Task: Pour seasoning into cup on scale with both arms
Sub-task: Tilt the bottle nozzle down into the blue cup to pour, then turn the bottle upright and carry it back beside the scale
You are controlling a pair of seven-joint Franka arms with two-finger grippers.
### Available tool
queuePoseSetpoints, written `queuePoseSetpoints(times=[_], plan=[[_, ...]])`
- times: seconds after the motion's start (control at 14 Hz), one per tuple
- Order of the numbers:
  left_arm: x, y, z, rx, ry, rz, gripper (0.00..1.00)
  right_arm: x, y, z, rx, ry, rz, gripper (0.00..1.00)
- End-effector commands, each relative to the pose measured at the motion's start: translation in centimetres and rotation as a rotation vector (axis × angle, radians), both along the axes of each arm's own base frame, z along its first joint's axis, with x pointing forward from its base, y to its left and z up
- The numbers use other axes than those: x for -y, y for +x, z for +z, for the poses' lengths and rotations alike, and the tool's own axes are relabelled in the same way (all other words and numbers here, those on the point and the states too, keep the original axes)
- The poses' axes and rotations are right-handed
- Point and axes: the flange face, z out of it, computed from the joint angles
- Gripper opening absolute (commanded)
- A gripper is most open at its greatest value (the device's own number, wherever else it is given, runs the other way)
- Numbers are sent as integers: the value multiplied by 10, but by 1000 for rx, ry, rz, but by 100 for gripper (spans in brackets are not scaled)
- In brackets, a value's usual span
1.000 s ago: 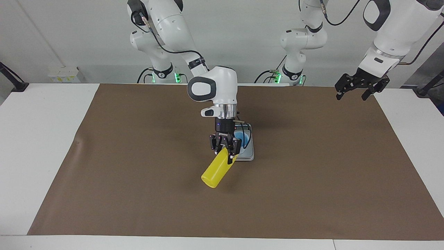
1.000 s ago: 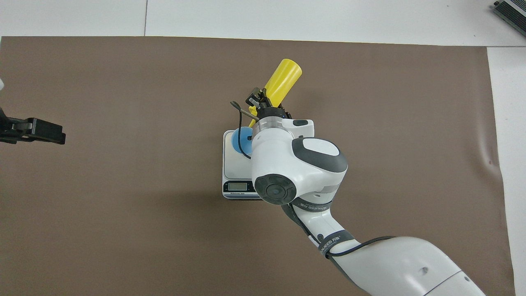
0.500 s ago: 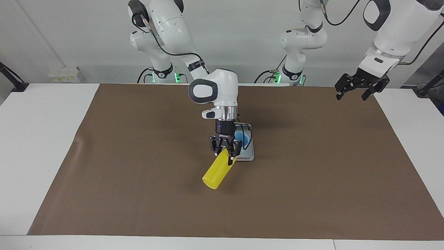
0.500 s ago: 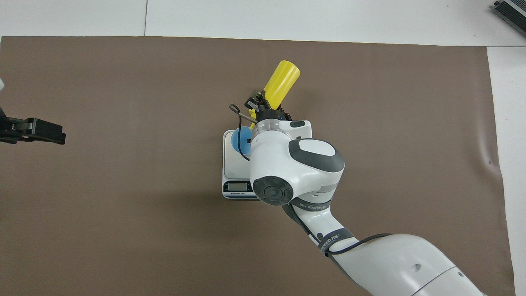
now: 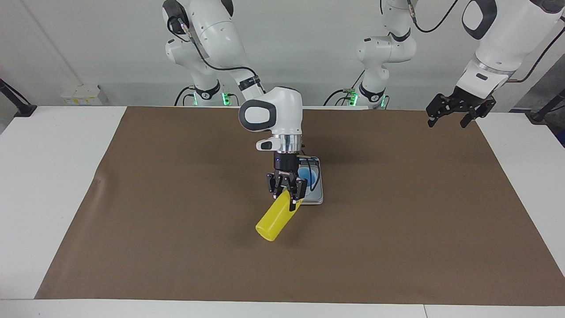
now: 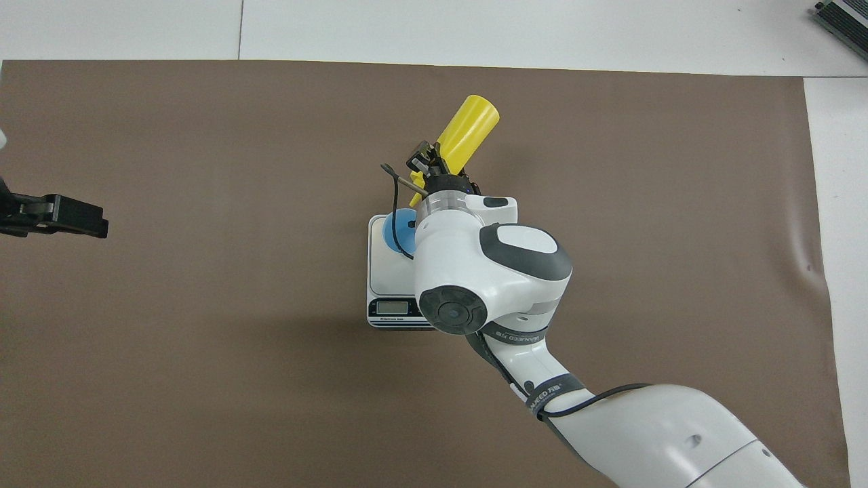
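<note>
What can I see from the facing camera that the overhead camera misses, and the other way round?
Only the facing view shows both arms' bases and the left gripper open, waiting in the air. Only the overhead view shows the scale display strip. Both show the right gripper shut on the tilted yellow bottle, beside the blue cup on the scale.

White table (image 5: 53, 185) with a big brown paper mat (image 5: 397, 229) covering most of the top — bare white margins at both ends and along the edge farthest from the robots. Mat has a slight crease near one end (image 6: 807, 261). Plain light-grey wall (image 5: 309, 48) at the robots' end, evenly lit, no hard shadows. Small white box with yellow labels (image 5: 80, 94) sits against the wall. Black clamp struts at two table corners (image 5: 16, 102) — one more dark metal piece at a corner in the overhead view (image 6: 844, 15).
</note>
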Motion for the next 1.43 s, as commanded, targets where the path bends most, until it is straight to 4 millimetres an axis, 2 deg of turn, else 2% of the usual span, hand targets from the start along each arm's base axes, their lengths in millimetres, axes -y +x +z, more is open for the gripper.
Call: queuePoseSetpoints(times=[0.0, 0.14, 0.21, 0.57, 0.86, 1.14, 1.36], plan=[[-2, -10, 1, -3, 2, 13, 100, 3, 3, 23, 7, 65, -40, 0], [-2, -10, 1, -3, 2, 13, 100, 7, 5, 28, 12, 73, -49, 0], [-2, -10, 1, -3, 2, 13, 100, 17, 10, 34, 12, 88, -69, 0], [-2, -10, 1, -3, 2, 13, 100, 28, 11, 66, -39, 240, -178, 0], [-2, -10, 1, -3, 2, 13, 100, 47, 16, 89, -84, 348, -285, 0], [-3, -10, 1, -3, 1, 15, 100, 60, 16, 100, -174, 299, -286, 0], [-2, -10, 1, -3, 2, 13, 100, 81, 17, 113, -255, 233, -235, 0]])
